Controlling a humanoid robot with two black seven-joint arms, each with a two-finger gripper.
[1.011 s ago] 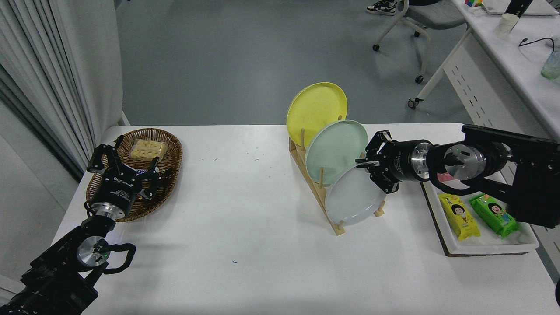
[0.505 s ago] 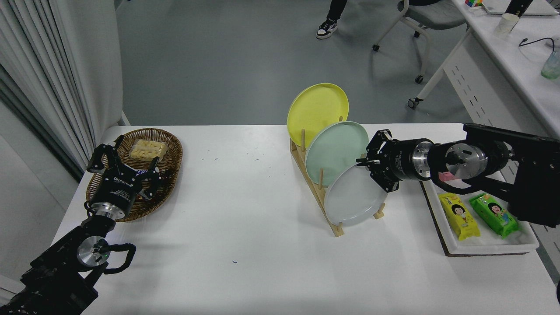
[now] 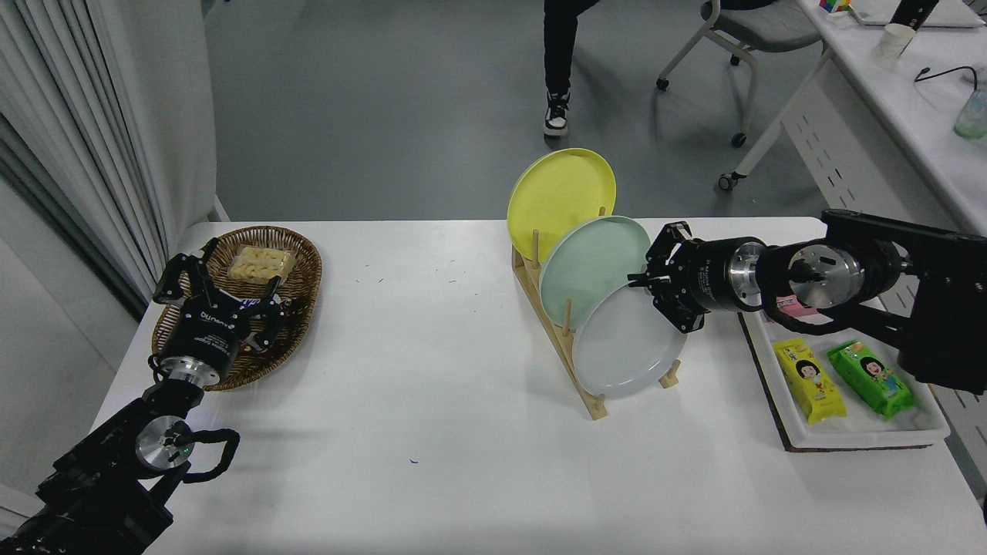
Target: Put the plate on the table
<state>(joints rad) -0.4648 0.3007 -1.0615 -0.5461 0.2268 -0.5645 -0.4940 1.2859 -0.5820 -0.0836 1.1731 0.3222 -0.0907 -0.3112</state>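
Though racked upright, plate (image 3: 626, 349) glossy, pale grey, round-rimmed.

The right gripper (image 3: 655, 287) sits at the upper right rim of the plate (image 3: 626, 347), frontmost in the rack (image 3: 557, 339), two more plates behind it. A tray (image 3: 848, 435) lies behind the gripper's wrist; a basket (image 3: 297, 266) sits far to its left on the table (image 3: 432, 370), under the left gripper (image 3: 220, 289)

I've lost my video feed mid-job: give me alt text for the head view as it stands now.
The right gripper grips the upper right rim of the pale grey plate, which stands nearest in a wooden rack in front of a mint-green plate and a yellow plate on the white table. The left gripper is parked open over a wicker basket.
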